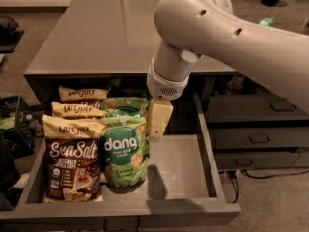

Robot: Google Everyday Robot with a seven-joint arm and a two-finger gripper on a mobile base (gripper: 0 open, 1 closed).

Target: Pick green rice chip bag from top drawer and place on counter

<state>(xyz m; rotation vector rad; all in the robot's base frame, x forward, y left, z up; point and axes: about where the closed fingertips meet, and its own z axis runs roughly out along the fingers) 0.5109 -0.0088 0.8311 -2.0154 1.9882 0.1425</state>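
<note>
Entry, approach step, as we judge it: front green rice chip bag [123, 153] upright in the open top drawer [179, 166], touching the Late July bags [72, 161] — gripper [158, 127] hanging just beside its upper right, open or closed we cannot tell — next move calls for shifting left, descending, grasping, then lifting to the bench [106, 33].

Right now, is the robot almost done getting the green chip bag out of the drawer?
Not yet. Done: the top drawer is open. In hand: the tool hangs over the drawer, close beside the front green rice chip bag, which stands in the drawer. Left: grab it, lift it out, set it on the counter.
</note>
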